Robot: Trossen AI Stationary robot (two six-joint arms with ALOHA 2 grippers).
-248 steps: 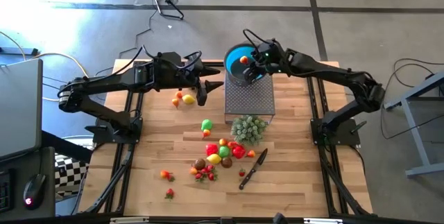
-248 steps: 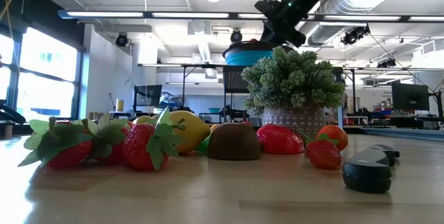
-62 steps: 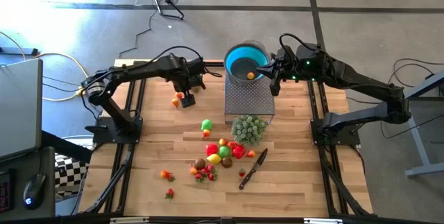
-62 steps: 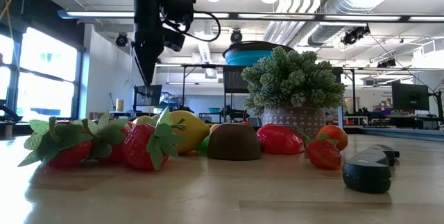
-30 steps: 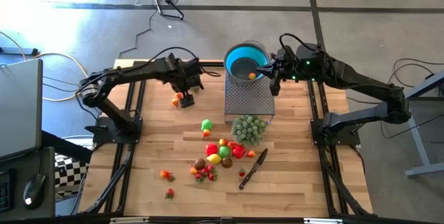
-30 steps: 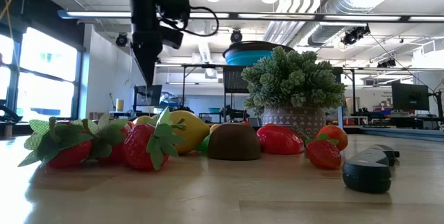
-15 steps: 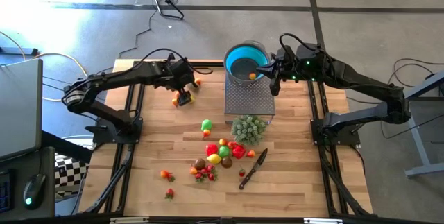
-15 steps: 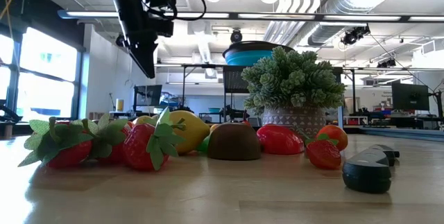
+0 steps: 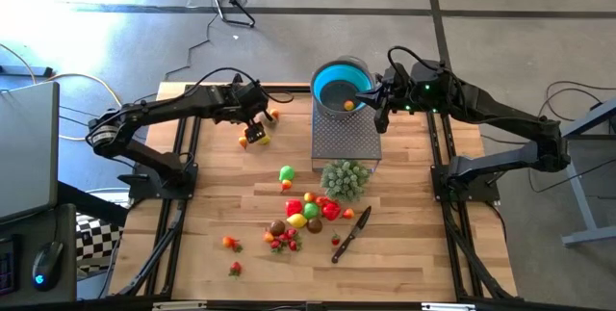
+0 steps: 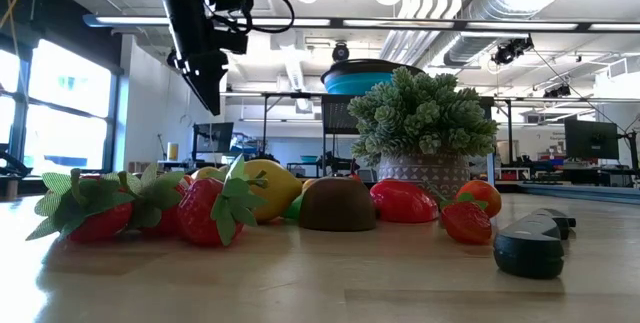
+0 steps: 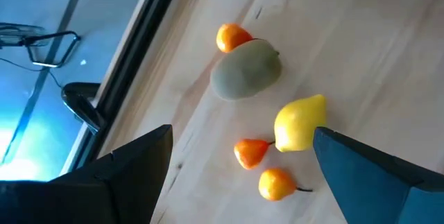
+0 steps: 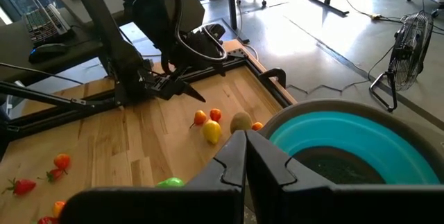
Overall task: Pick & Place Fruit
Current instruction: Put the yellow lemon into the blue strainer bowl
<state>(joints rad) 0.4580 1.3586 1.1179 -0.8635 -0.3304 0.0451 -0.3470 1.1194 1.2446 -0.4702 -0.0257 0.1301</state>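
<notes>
My left gripper [image 9: 254, 134] is open and empty above the far left of the table. Its wrist view [image 11: 243, 132] looks down on a yellow lemon [image 11: 300, 121], a brown-green kiwi [image 11: 246, 78] and three small orange fruits [image 11: 251, 152] lying on the wood. My right gripper [image 9: 379, 118] is shut and empty beside the rim of the blue bowl [image 9: 332, 82], which holds one small orange fruit [image 9: 348, 105]. A pile of red, yellow, green and brown fruit [image 9: 310, 210] lies at the table's middle, and it also shows in the low view [image 10: 250, 203].
The bowl stands on a grey perforated stand [image 9: 346, 142]. A pale green bushy plant [image 9: 345, 178] stands just in front of it. A black-handled knife [image 9: 351, 232] lies right of the pile. A green fruit [image 9: 286, 172] lies just behind the pile, and stray strawberries [image 9: 233, 244] lie toward the near left.
My left arm has drawn back a little toward the table's left edge, and its gripper has tipped and come down over the far-left fruits. An orange fruit beside it has come into view. My right arm has risen and moved a little sideways.
</notes>
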